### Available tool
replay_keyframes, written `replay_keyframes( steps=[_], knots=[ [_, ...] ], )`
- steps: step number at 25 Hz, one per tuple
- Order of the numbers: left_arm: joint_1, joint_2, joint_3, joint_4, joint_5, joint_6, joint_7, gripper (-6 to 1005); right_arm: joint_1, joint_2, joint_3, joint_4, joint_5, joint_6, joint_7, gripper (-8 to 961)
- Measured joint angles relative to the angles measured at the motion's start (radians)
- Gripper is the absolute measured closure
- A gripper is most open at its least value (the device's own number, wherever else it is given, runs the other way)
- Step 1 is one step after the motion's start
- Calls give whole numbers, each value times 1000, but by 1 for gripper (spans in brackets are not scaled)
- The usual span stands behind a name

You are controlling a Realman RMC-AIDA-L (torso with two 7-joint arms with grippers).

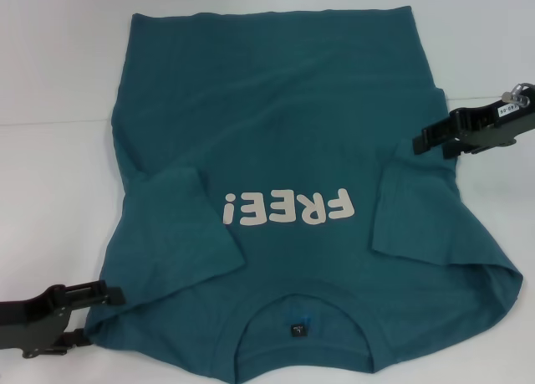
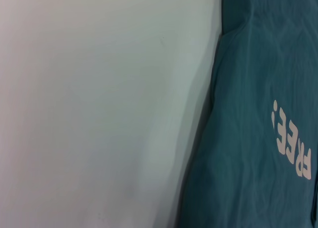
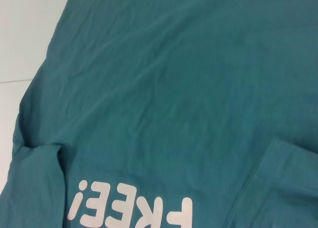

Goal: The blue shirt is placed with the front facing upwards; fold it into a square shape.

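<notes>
- Teal-blue cotton fills most of my head view: the blue shirt (image 1: 284,150) lies face up on the white table (image 1: 50,66), its collar (image 1: 301,304) nearest me and its hem at the far end.
- Nearest me, at the shirt's left shoulder corner, sits my left gripper (image 1: 104,296). It is just beside the cloth edge; its fingers are parted, but I cannot tell whether they touch the cloth.
- Just past the collar, both short sleeves are already folded inward onto the body, either side of the white "FREE!" lettering (image 1: 288,208).
- Farther off, my right gripper (image 1: 422,141) hangs at the shirt's right edge, near the folded sleeve. Its fingers are partly open, and it seems to grasp nothing.
- Farthest, the hem lies flat and fairly straight.
- I judge the cloth light, soft and limp: it will sag and wrinkle when lifted, and it cannot break.
- I would pinch it at the two shoulder corners by the collar, or at the two hem corners, and carry both ends evenly so the fold lands square.
</notes>
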Motion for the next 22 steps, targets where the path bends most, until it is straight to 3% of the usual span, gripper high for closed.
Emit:
replay_keyframes(
  steps=[22],
  knots=[
    [-30,-2,5,-6,-9,-10,0,54,-2,2,3,1,0,0,-3,324]
  ],
)
